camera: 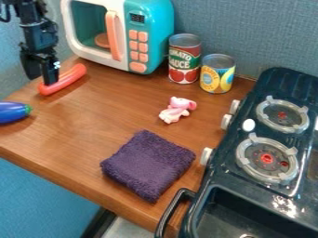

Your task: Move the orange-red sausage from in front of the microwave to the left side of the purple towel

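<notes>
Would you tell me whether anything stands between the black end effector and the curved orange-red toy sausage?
Nothing visible stands between the end effector and the sausage, which it overlaps in view; the glossy blue toy eggplant and white-and-teal toy microwave are off to the sides.

Black arm [38, 28] at upper left, wrist upright; black pincer [44, 82] hanging below, pointed down.

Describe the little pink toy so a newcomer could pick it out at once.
Start at the black stove, then look left onto the wooden counter. Between the purple cloth and the two cans lies the toy. It alone there is pale pink, with a head and body.
</notes>
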